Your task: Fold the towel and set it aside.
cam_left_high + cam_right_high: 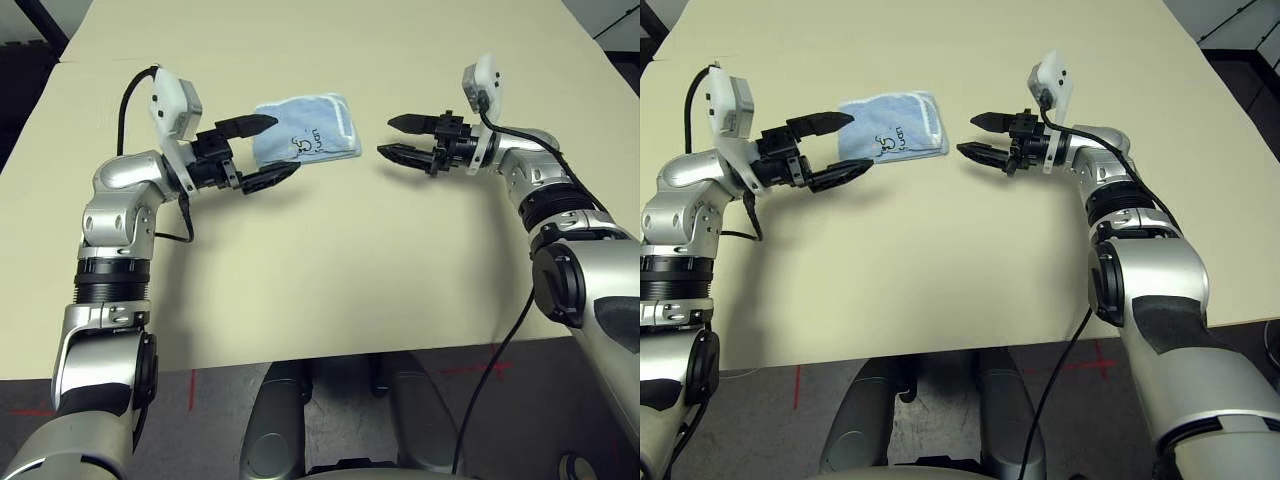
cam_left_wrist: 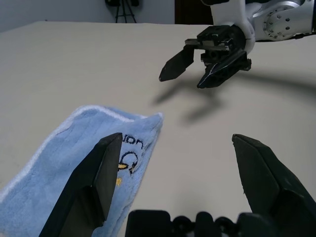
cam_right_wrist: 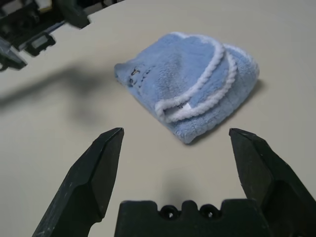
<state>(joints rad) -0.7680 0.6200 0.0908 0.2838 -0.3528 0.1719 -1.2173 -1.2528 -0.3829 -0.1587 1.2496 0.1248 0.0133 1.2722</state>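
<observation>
Towel (image 1: pixel 305 128) lies folded into a small thick bundle on the cream table (image 1: pixel 330 280), toward the far edge and a little to the robot's left of the middle, its white stitched edging curling over the top layers and the dark lettering facing the near side. Nothing grips it. The left end effector (image 1: pixel 262 150) hovers just beside the bundle's left end with its two black fingers spread wide, one tip reaching over the towel's corner. The right end effector (image 1: pixel 398 139) hangs a short way off the bundle's right end, fingers likewise spread and empty, pointing back toward the cloth.

By my reading the folding looks done, and what remains is moving the bundle aside, if this spot does not already count.

The risks from here come mostly from the loose fold. The top layers sit rounded and puffy rather than flat, so the bundle may spring open by itself. A pinch on one corner or on the upper layer alone would probably lift that layer and unroll the rest. The left fingertip over the corner could snag the terry loops or drag the edge if the arm swings sideways without rising. Sliding the bundle across the table instead of lifting it could peel the bottom layer out.
</observation>
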